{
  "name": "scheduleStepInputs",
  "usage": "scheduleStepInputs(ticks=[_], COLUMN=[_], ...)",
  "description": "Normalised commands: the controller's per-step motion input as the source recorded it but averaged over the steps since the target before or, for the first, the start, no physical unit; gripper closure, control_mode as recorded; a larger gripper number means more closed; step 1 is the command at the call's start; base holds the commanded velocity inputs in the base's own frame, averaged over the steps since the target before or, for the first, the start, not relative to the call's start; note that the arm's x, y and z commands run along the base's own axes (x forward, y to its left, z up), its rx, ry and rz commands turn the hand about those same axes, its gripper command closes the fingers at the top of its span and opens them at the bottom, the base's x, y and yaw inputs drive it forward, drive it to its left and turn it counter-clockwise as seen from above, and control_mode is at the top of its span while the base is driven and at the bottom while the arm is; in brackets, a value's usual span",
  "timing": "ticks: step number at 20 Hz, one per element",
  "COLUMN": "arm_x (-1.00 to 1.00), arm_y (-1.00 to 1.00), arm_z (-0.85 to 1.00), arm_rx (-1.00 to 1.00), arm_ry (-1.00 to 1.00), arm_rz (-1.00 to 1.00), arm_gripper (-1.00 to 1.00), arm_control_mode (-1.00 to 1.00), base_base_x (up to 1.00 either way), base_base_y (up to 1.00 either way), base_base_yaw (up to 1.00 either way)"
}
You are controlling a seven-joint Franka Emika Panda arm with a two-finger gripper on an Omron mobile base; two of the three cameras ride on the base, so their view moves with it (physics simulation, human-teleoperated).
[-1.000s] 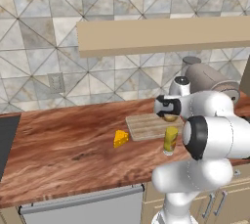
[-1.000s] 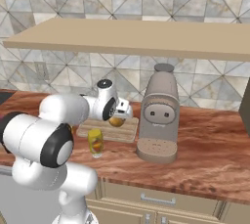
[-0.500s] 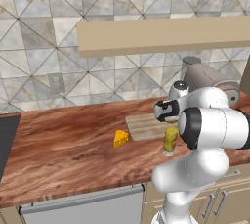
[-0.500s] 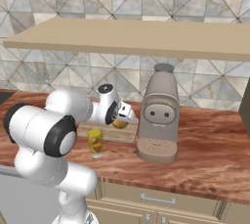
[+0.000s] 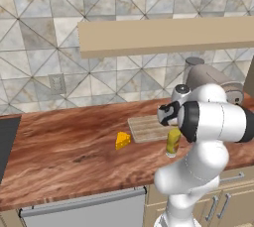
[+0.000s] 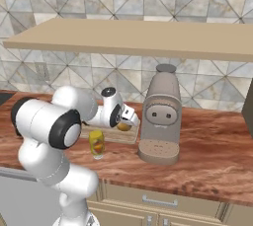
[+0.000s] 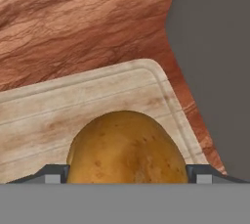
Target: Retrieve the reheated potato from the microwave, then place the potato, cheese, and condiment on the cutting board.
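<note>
A: What's the biggest thing here?

B: The desk (image 5: pixel 69 141), a reddish-brown wood-grain top running under a tiled wall, with a long tan shelf (image 6: pixel 148 37) above it. Next comes the grey coffee machine (image 6: pixel 160 121), standing on the desk just right of the board in the right base view.

A: And the cutting board?

B: The cutting board (image 5: pixel 146 127) lies flat on the desk, between the cheese and the coffee machine. From the hand view its rounded corner (image 7: pixel 97 100) sits close to the machine's dark base.

A: Where is the potato?

B: The potato (image 7: pixel 127 149) rests on the cutting board, right between the two dark tips of the end effector (image 7: pixel 127 174). In the right base view it peeks out as a golden lump (image 6: pixel 123 127) under the hand.

A: Is the end effector clamped on it?

B: The tips stand wide, one at each side of the potato; whether they press on it I cannot tell.

A: The other items?

B: The condiment (image 5: pixel 173 141) stands upright on the desk just in front of the board, off it. The cheese (image 5: pixel 122 140) lies on the desk to the board's left, apart from it.
</note>
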Motion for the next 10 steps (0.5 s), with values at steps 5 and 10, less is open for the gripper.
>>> scheduleStepInputs(ticks=[5, 10], arm_x=[0.14, 0.05], arm_y=[-0.02, -0.04], arm_z=[-0.14, -0.24], arm_rx=[0.06, 0.08], arm_ry=[0.00, 0.00], arm_rz=[-0.05, -0.04], arm_gripper=[1.00, -1.00], arm_control_mode=[-1.00, -1.00], base_base_x=[0.00, 0.00], base_base_y=[0.00, 0.00], base_base_yaw=[0.00, 0.00])
